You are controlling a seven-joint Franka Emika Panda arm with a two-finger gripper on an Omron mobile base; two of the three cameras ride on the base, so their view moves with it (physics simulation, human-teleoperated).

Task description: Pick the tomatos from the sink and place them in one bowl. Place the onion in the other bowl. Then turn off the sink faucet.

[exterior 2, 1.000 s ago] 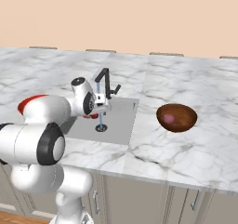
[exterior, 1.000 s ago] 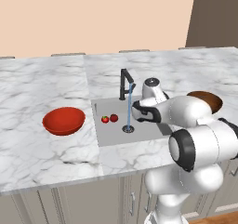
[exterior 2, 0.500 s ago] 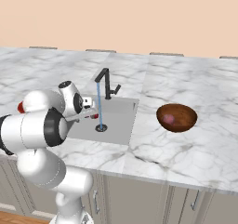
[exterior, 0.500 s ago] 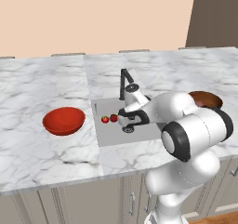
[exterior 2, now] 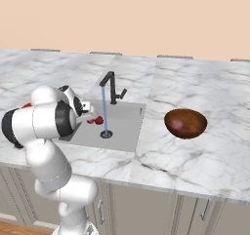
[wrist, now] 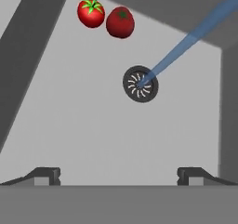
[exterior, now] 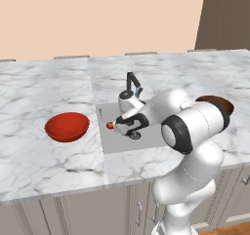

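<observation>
Two tomatos lie side by side on the floor of the sink (wrist: 93,125), a bright one with a green top (wrist: 91,12) and a darker one (wrist: 120,22). My gripper (wrist: 119,176) hangs open over the sink, nothing between its fingers, and the tomatos lie ahead of it past the drain (wrist: 140,83). In the left base view the gripper (exterior: 119,123) sits just right of a tomato (exterior: 110,125). The red bowl (exterior: 67,127) stands on the counter left of the sink (exterior: 117,144). The dark brown bowl (exterior 2: 185,123) holds the pinkish onion (exterior 2: 177,125). Water (exterior 2: 104,112) runs from the black faucet (exterior 2: 111,88).
The water stream (wrist: 195,32) slants down to the drain at the right of the hand view. Sink walls rise on both sides of the hand. My arm covers part of the brown bowl (exterior: 217,104) in the left base view. White marble counter (exterior: 39,161) surrounds the sink.
My arm has swung left across the sink and the hand has come down close to the tomatos. The gripper stayed open. Bowls, tomatos and water have not moved.
</observation>
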